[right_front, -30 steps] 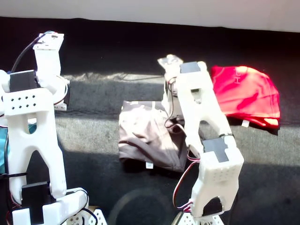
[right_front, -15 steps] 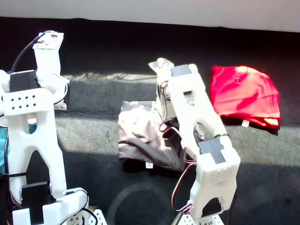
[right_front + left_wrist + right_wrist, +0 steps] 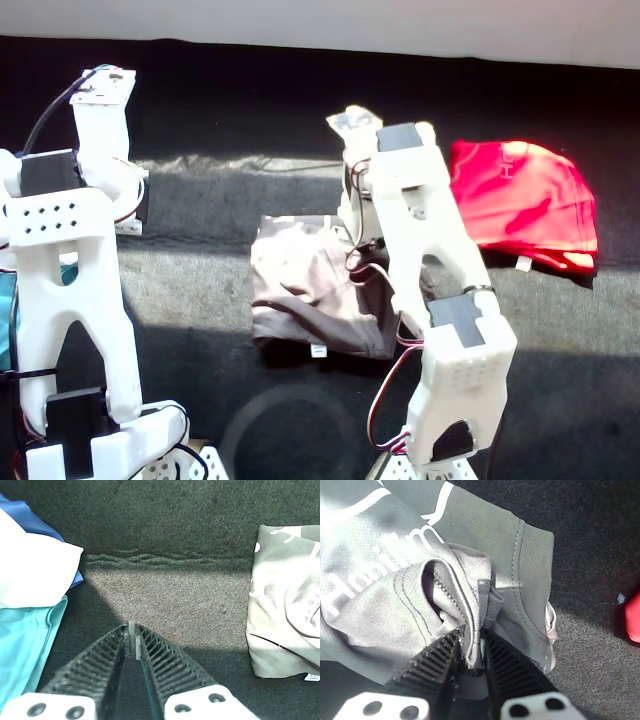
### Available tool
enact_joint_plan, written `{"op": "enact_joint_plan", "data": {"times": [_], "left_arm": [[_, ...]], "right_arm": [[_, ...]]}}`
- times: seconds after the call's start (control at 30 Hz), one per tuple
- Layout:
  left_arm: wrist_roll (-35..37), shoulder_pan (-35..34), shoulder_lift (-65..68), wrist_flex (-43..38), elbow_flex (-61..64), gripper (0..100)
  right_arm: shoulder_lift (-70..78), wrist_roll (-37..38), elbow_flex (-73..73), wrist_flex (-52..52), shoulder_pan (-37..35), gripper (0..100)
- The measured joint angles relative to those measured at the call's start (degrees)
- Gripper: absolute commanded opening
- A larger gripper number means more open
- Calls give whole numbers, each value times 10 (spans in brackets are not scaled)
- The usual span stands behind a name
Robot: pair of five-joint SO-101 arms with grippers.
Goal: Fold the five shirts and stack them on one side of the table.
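Note:
A grey shirt (image 3: 300, 285) lies crumpled in the middle of the dark table. My right gripper (image 3: 475, 652) is shut on a bunched fold of the grey shirt (image 3: 420, 580) near its hem, and the right arm (image 3: 420, 230) leans over the shirt's right side. A folded red shirt (image 3: 525, 200) rests at the back right, and its edge (image 3: 635, 620) shows beside the grey one. My left gripper (image 3: 131, 640) is shut on nothing, hanging over bare carpet between the grey shirt (image 3: 285, 605) and a pile of white (image 3: 30, 570), blue (image 3: 15, 510) and teal (image 3: 25, 645) shirts.
The left arm (image 3: 70, 260) stands upright at the table's left side, with a strip of teal cloth (image 3: 5, 300) behind it at the edge. A pale wall (image 3: 320, 20) runs along the back. Bare carpet (image 3: 230, 180) lies between the two arms.
The right arm swung left and then back to the right, and its gripper closed on the grey fold. The left arm has not moved.

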Motion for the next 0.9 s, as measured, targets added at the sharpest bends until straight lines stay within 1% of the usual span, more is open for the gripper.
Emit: {"op": "enact_joint_plan", "data": {"times": [0.07,0.17,0.3,0.43,0.6,0.73,0.8,0.9], "left_arm": [[0,0,0,0,0,9],[0,-3,0,0,0,9],[0,-3,0,0,0,9],[0,-3,0,0,0,9],[0,-3,0,0,0,9],[0,-3,0,0,0,9],[0,-3,0,0,0,9],[0,-3,0,0,0,9]], "right_arm": [[0,0,0,1,0,60],[0,0,0,1,0,3],[0,2,0,-3,3,6],[0,29,-7,-9,13,6],[0,66,-68,-22,47,6],[4,87,-83,-47,56,6],[18,92,-83,-65,56,31],[52,92,-79,-75,57,135]]}}
